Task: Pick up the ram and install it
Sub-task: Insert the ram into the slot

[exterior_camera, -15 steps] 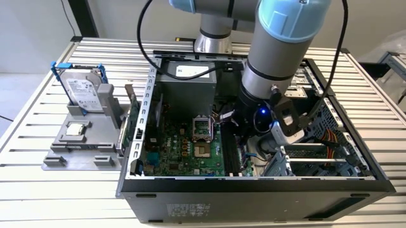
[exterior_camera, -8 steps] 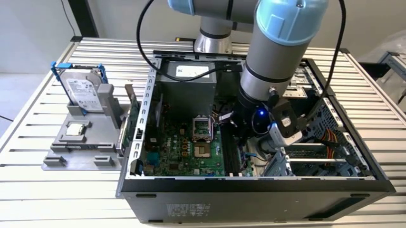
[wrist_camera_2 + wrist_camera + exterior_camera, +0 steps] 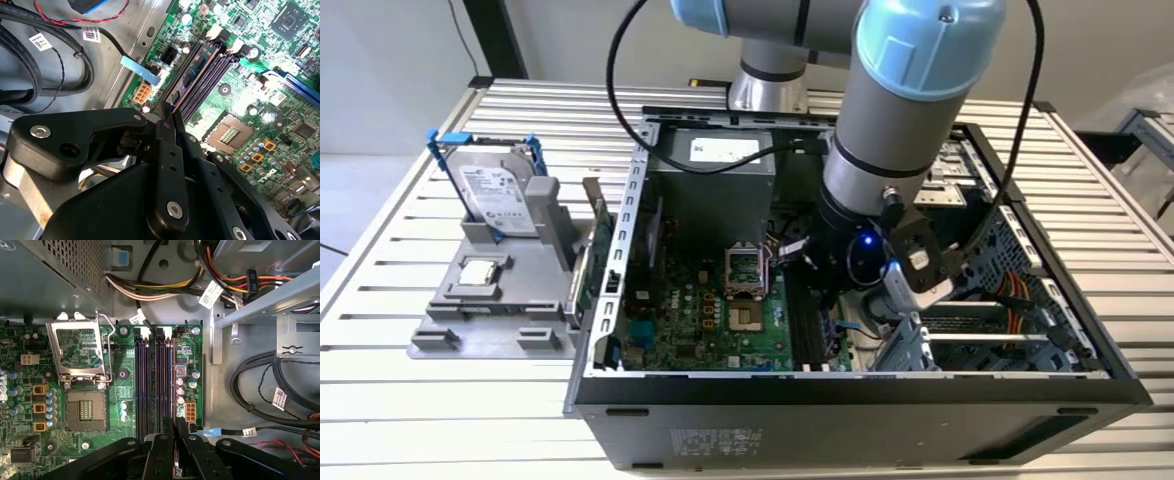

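Arm: reached down into the open case on the slatted table, over the motherboard.

Gripper: black, low over the memory slots; also seen in the first wrist view. Fingers were drawn nearly together, pinching a thin board edge-on between them.

Ram: long narrow stick, held by the fingers near its middle, running along the outermost slot, the one nearest the board edge. In the second wrist view its copper-toned edge lay in line with that slot; whether fully seated could not be told.

Slots: dark, parallel, beside the open processor socket, whose metal frame stood lifted.

Holder: grey, on the table at the exterior view's left of the case. It carried the hard drive upright in its blue frame and the processor chip lying flat.

Cables: black bundles lay on the case floor beside the motherboard.
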`<state>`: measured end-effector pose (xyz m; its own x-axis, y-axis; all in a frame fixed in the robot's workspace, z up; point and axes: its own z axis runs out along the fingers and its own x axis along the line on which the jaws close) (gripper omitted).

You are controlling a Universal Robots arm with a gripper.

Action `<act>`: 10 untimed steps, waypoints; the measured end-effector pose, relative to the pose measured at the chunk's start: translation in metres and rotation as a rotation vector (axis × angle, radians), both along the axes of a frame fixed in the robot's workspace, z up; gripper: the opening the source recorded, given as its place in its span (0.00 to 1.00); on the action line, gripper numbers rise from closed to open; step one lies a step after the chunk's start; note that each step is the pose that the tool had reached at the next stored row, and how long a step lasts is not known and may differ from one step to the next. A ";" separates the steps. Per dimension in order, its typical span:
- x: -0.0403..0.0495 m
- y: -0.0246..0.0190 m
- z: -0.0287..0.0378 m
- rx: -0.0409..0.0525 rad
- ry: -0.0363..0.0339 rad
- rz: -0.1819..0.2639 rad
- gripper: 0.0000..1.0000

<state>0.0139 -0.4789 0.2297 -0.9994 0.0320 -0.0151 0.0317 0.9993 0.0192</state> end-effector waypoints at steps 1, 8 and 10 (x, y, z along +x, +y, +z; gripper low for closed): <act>-0.0001 0.0000 -0.0002 0.0001 0.0003 0.000 0.00; -0.0003 -0.0001 -0.0023 -0.0002 0.0092 0.000 0.00; -0.0004 -0.0003 -0.0027 -0.0010 0.0141 0.000 0.00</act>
<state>0.0136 -0.4791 0.2270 -0.9995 0.0320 -0.0010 0.0320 0.9993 0.0177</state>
